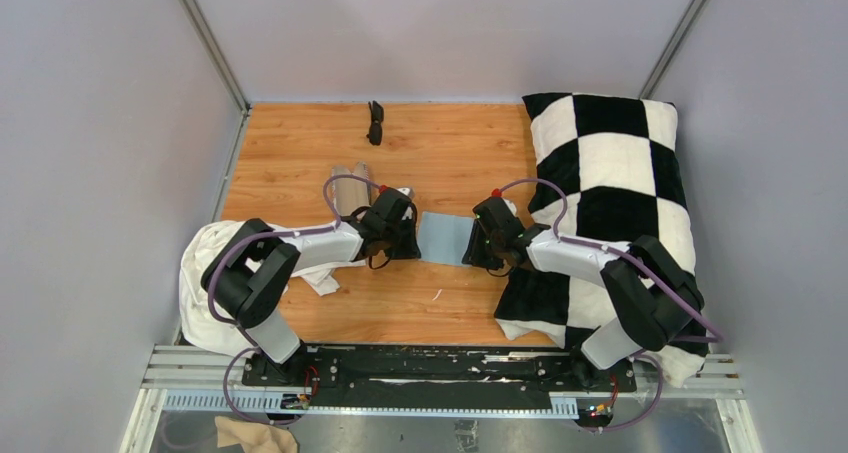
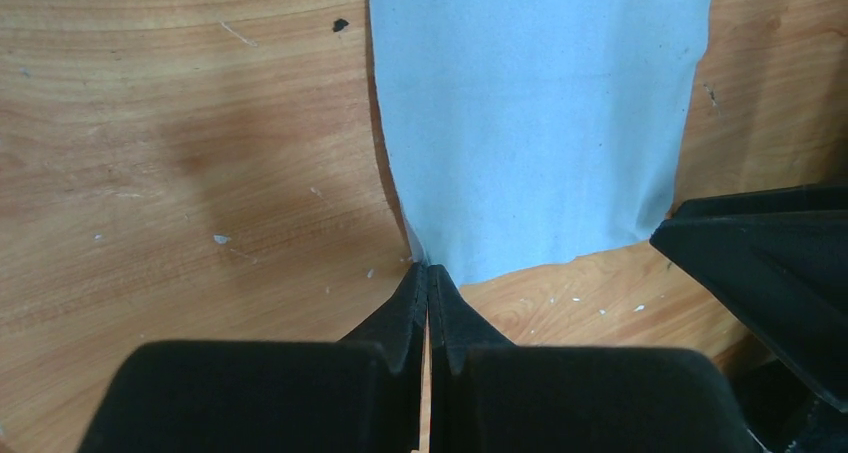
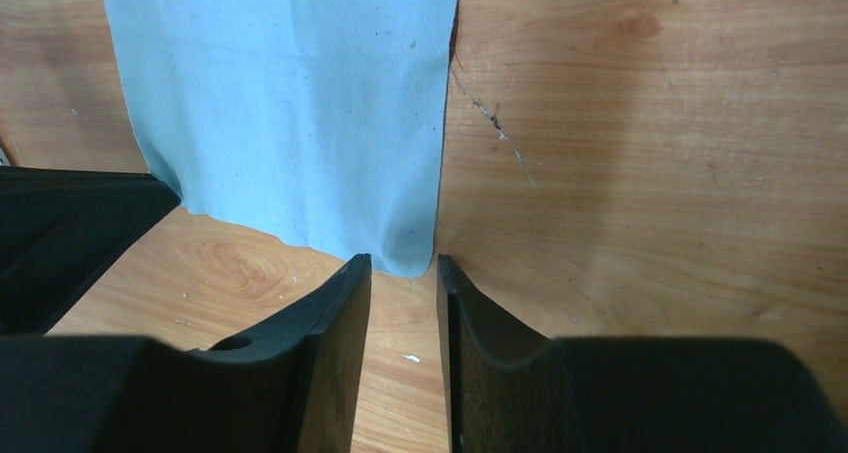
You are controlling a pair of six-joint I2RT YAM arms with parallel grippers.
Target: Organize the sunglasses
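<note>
the left hand [image 2: 428, 271] is closed on a corner of the light-blue cloth [image 2: 530, 113]. the right hand [image 3: 403, 268] stands open at another corner; the sunglasses [image 1: 375, 123] lie well apart.

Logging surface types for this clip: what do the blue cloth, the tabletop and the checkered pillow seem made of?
The blue cloth looks like thin matte fabric, possibly microfibre: fine grain, soft wavy edge. The tabletop is wood or wood-look laminate, which one is unclear: smooth, with grain lines and rings, lightly scuffed. The checkered pillow looks like plush textile, apparently stuffed: soft, rounded outline.
</note>
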